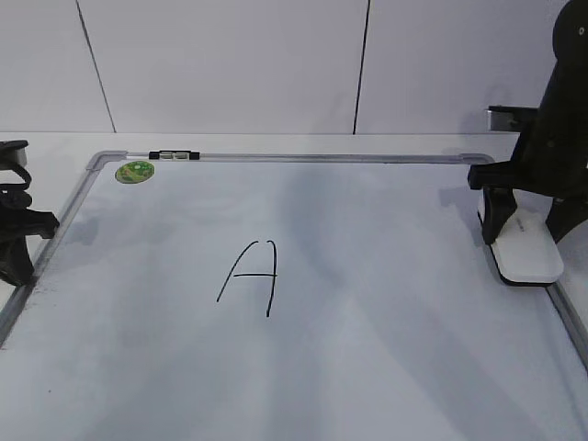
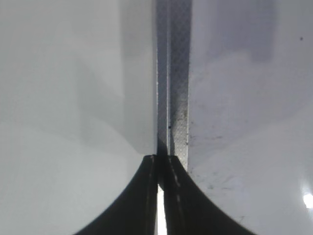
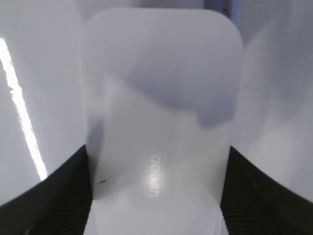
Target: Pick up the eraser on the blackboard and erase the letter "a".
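Right end effector (image 3: 156,196) straddles the eraser (image 1: 525,253) at the blackboard (image 1: 367,158) right edge, fingers (image 3: 54,196) against both long sides. Left end effector (image 2: 161,196) closed, empty. No lowercase "a" visible; only capital A (image 1: 253,276), just left of centre.

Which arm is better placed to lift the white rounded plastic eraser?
Right. The right gripper clasps both sides of the white rounded plastic eraser; the left gripper sits shut on the left whiteboard frame.

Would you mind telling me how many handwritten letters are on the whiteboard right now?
1: a capital "A" near the middle of the whiteboard. No other letter shows, though one might lie hidden under the eraser.
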Robot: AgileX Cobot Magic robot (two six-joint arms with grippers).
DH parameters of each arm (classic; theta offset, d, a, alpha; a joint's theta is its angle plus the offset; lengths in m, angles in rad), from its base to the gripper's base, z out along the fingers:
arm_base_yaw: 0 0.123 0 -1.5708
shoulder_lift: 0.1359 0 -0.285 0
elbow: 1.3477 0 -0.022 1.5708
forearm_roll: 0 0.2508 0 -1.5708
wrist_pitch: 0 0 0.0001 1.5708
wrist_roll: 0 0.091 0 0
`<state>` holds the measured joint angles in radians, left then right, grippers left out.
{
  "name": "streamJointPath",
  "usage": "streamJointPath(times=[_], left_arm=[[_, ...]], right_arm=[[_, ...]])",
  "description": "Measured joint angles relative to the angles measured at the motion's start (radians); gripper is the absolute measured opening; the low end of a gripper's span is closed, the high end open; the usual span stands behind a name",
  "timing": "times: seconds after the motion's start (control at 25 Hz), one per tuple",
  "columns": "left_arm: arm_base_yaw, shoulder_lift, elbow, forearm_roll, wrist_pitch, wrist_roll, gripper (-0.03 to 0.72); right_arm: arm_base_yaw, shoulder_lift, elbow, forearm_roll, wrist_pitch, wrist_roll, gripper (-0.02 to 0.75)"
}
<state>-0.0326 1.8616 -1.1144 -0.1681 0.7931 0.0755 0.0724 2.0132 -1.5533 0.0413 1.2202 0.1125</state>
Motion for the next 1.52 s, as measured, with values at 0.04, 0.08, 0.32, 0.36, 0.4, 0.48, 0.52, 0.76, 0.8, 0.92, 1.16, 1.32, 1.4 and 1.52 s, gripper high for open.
streamJointPath(times=[0.04,0.08,0.32,0.36,0.4,0.48,0.52,0.76,0.8,0.92,1.16,1.32,1.4,1.52], left_arm=[[0.000,0.000,0.000,-0.002,0.000,0.000,0.008],[0.000,0.000,0.000,-0.003,0.000,0.000,0.008],[0.000,0.000,0.000,-0.006,-0.001,0.000,0.008],[0.000,0.000,0.000,-0.006,-0.001,0.000,0.008],[0.000,0.000,0.000,-0.006,-0.001,0.000,0.008],[0.000,0.000,0.000,-0.008,-0.002,0.000,0.008],[0.000,0.000,0.000,-0.008,-0.002,0.000,0.008],[0.000,0.000,0.000,-0.009,-0.002,0.000,0.008],[0.000,0.000,0.000,-0.009,-0.002,0.000,0.008],[0.000,0.000,0.000,-0.010,-0.002,0.000,0.008],[0.000,0.000,0.000,-0.010,-0.003,0.000,0.008],[0.000,0.000,0.000,-0.010,-0.003,0.000,0.008],[0.000,0.000,0.000,-0.013,-0.005,0.000,0.008],[0.000,0.000,0.000,-0.013,-0.005,0.000,0.008]], right_arm=[[0.000,0.000,0.000,0.000,0.000,0.000,0.559],[0.000,0.000,0.000,0.000,0.000,0.000,0.559],[0.000,0.000,0.000,-0.020,0.000,0.000,0.559],[0.000,0.000,0.000,-0.022,0.000,-0.001,0.559],[0.000,0.000,0.000,-0.024,0.000,-0.001,0.559],[0.000,0.000,0.000,-0.028,0.000,-0.001,0.559],[0.000,0.000,0.000,-0.028,0.000,-0.003,0.559],[0.000,0.000,0.000,-0.030,0.000,-0.027,0.561],[0.000,0.000,0.000,-0.030,0.000,-0.027,0.561],[0.000,0.000,0.000,-0.030,0.000,-0.027,0.563],[0.000,0.000,0.000,-0.031,0.000,-0.029,0.566],[0.000,0.000,0.000,-0.012,0.000,-0.030,0.567],[0.000,0.000,0.000,-0.001,0.000,-0.030,0.567],[0.000,0.000,0.000,0.010,0.000,-0.030,0.567]])
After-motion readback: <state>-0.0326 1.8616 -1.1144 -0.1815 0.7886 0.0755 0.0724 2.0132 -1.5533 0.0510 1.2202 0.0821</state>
